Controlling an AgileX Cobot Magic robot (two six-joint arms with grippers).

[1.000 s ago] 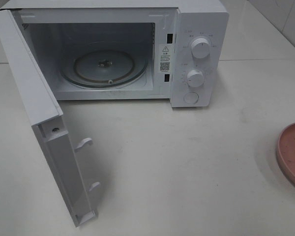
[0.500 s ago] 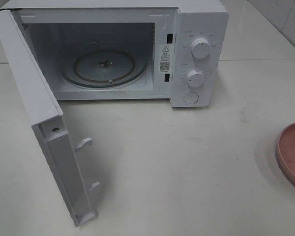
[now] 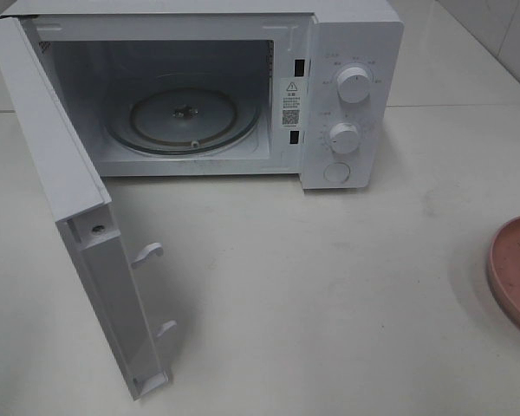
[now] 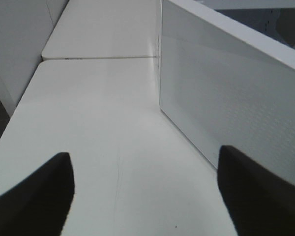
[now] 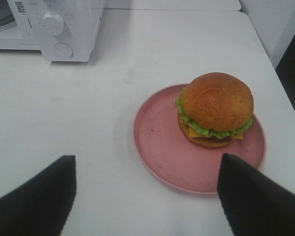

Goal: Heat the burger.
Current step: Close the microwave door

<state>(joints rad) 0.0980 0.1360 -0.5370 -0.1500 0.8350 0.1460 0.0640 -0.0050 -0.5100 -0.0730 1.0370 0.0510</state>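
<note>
The burger (image 5: 216, 105), with a glossy brown bun, green lettuce and a dark patty, sits on the far side of a round pink plate (image 5: 157, 142) in the right wrist view. My right gripper (image 5: 146, 164) hovers short of the plate, open, its dark fingers wide apart with nothing between them. In the high view only the plate's edge (image 3: 516, 269) shows at the far right; the burger and both grippers are out of that view. My left gripper (image 4: 145, 162) is open over bare table beside the outer face of the microwave door (image 4: 236, 98).
The white microwave (image 3: 351, 52) stands at the back with its door (image 3: 61, 173) swung wide toward the front left. Its glass turntable (image 3: 184, 117) carries nothing. Two knobs and a button are on its right panel. The table's right edge lies just beyond the plate.
</note>
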